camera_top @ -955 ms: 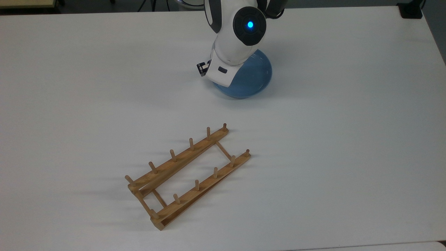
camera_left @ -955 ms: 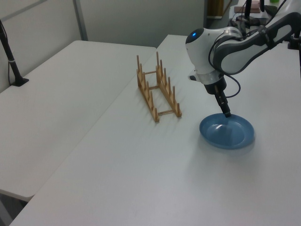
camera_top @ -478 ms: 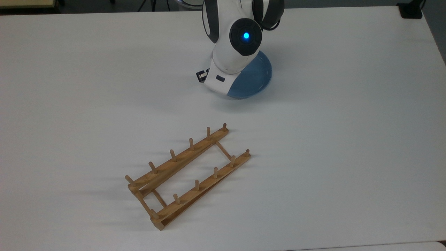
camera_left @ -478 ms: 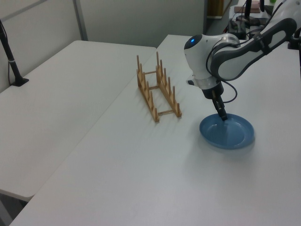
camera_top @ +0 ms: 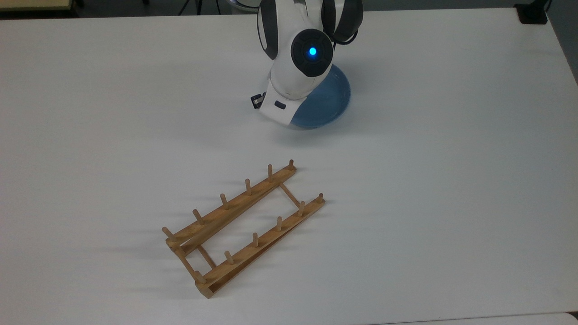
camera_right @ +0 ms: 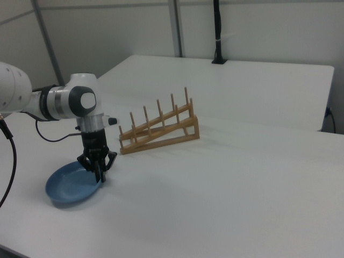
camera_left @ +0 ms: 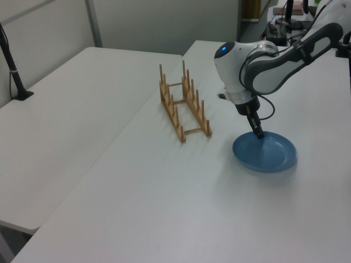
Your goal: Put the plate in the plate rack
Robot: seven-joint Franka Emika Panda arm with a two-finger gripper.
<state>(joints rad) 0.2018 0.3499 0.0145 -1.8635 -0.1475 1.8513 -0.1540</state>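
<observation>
Tool: my tool (camera_right: 100,177) points down at a slant to the plate's rim, on the side facing the rack. In the left view it (camera_left: 259,134) sits at the plate's upper left edge. Fingers (camera_right: 97,173) are drawn close at the tips, but I cannot tell whether they pinch the rim or merely stand at it.

Plate: light blue plate (camera_top: 327,101), round and shallow, lies flat on the tabletop. In the top view my arm covers its left part. In the right view the plate (camera_right: 67,185) is low at the right view's left; in the left view it (camera_left: 269,154) is at the left view's right, below my wrist.

Rack: wooden rack (camera_top: 244,225) stands on the tabletop, well apart from the plate. Two parallel rails with upright pegs, thin crossbars between them. In the top view it runs diagonally, from lower left to upper right, and its upper right end is the end nearer the plate. Nothing between its pegs. Seen also in the left view (camera_left: 184,109) and the right view (camera_right: 161,129).

Tabletop: white and plain (camera_top: 451,180). In the left view a second white table (camera_left: 71,109) adjoins it at the left view's left.

Arm: white and grey arm (camera_top: 298,67) with a blue light on the joint; a dark cable loops along it in the right view.

Background: a dark post (camera_right: 217,32) stands at the far table edge in the right view; grey partition walls behind.
</observation>
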